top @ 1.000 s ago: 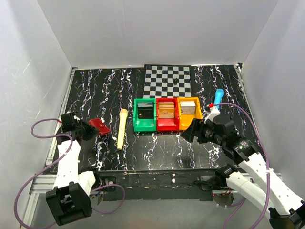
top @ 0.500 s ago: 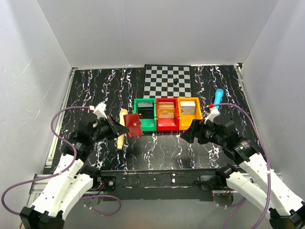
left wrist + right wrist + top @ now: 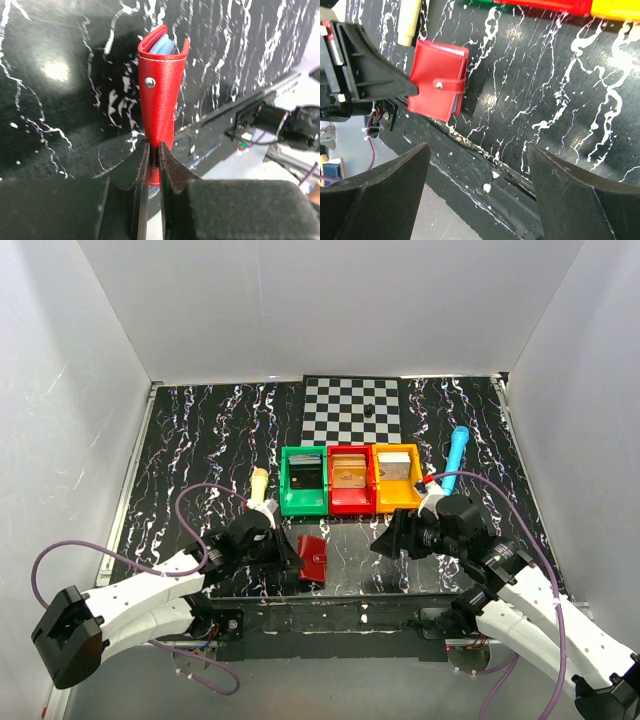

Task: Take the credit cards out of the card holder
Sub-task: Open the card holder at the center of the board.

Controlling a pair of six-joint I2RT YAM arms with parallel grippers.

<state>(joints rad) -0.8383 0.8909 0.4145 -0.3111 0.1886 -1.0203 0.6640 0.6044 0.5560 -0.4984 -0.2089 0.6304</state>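
Gleaming black-marbled table (image 3: pixel 200 430), white walls (image 3: pixel 330 310) around, lies under the left gripper (image 3: pixel 154 150) pinching the holder (image 3: pixel 160 95) and the gaping right gripper (image 3: pixel 478 150).

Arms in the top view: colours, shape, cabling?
Both left arm and right arm: white links, black joints and wrist housings. A purple cable loops along each. Both left gripper and right gripper have matte black, wedge-shaped fingers. Small red-and-white fitting on the right wrist.
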